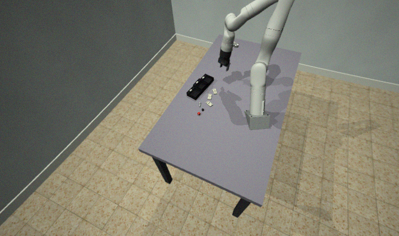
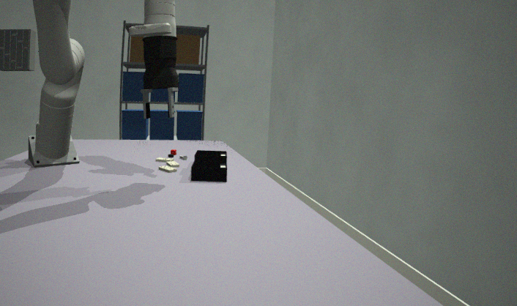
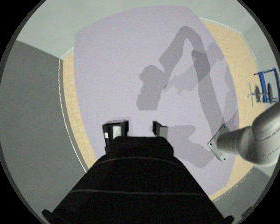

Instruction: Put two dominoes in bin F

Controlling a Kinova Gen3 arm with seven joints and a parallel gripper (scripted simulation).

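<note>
Pincer [image 1: 224, 68] [image 2: 159, 116] [image 3: 140, 125] released, high; read bin [image 1: 207, 78] labels first, then descend square over one domino [image 1: 215, 91], clear of neighbours.

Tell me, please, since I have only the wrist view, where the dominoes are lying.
Observer: The top view shows three dominoes flat on the table, beside the row of black bins.
Operator: Thank you; is anything else lying near them?
Observer: Yes, a red cube, with a small black piece next to it.
Operator: And is the pincer down at table level?
Observer: No, the exterior view shows the open pincer hanging well above the table.
</note>
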